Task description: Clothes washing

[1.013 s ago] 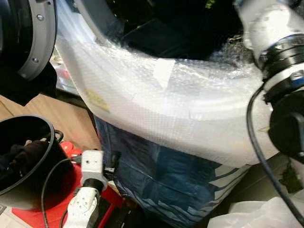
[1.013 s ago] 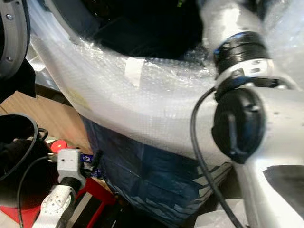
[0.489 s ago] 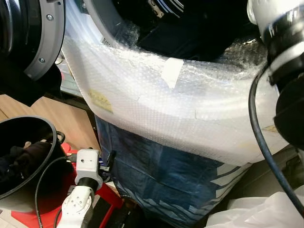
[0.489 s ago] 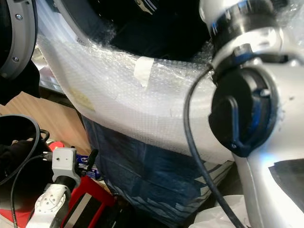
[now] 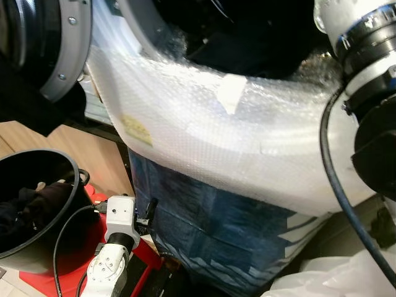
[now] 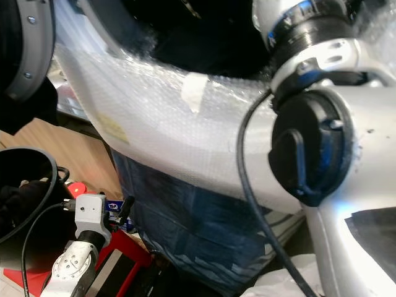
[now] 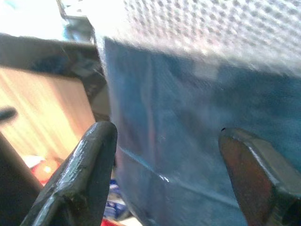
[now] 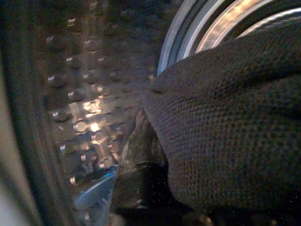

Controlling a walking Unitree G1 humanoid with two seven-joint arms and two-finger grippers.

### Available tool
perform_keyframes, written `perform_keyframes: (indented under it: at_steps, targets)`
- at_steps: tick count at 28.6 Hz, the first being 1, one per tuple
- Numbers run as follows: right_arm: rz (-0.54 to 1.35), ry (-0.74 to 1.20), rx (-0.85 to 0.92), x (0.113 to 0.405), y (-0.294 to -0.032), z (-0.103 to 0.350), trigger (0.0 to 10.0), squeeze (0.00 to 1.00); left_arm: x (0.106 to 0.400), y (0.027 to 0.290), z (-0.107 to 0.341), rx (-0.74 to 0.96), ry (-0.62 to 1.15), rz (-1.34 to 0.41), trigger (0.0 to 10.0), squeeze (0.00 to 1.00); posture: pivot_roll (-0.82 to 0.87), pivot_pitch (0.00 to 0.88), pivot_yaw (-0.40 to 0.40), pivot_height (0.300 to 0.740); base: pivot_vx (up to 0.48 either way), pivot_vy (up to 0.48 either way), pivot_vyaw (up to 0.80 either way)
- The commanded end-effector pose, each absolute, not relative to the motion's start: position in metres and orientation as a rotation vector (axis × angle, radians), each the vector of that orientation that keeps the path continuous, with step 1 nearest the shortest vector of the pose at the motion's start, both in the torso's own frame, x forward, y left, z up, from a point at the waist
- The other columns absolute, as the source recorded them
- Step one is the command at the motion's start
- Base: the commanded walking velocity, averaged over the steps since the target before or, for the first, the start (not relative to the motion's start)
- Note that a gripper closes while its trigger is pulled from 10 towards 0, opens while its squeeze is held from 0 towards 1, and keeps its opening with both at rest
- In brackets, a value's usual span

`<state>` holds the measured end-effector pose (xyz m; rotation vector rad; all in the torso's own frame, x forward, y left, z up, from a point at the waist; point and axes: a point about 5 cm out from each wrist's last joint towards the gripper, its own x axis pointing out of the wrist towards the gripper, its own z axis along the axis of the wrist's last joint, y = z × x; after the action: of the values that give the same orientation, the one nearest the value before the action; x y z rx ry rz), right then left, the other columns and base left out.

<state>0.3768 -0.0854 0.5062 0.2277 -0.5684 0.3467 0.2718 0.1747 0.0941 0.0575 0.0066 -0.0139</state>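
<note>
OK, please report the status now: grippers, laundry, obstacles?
Right gripper inside the drum, dark garment against it. Left gripper low, jaws open, empty, facing blue wrapping. More clothes in black basket. Nothing blocking.

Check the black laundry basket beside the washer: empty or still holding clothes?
Still holding clothes: dark garments lie inside the black laundry basket, low on the robot's left.

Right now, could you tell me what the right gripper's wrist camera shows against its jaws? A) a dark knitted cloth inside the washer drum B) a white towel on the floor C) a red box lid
A: the dark knitted cloth lies against the right gripper, with the dimpled metal drum behind.
</note>
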Motion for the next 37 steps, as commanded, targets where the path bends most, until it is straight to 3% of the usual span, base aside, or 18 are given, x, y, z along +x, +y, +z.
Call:
perform_keyframes:
  at_steps: [1, 32, 37]
  targets:
    - [0.337, -0.618, 0.214, 0.37, -0.094, 0.52, 10.0, 0.0, 0.271, 0.169, 0.095, 0.058, -0.001, -0.034, 10.0, 0.0, 0.07, 0.101, -0.044, 0.74, 0.0, 0.0, 0.0]
    - [0.275, -0.565, 0.174, 0.38, -0.104, 0.505, 10.0, 0.0, 0.272, 0.162, 0.096, 0.051, -0.008, -0.095, 10.0, 0.0, 0.07, 0.102, -0.037, 0.74, 0.0, 0.0, 0.0]
    - [0.122, -0.538, 0.176, 0.383, -0.128, 0.502, 10.0, 0.0, 0.272, 0.161, 0.095, 0.049, -0.005, -0.096, 10.0, 0.0, 0.07, 0.1, -0.044, 0.74, 0.0, 0.0, 0.0]
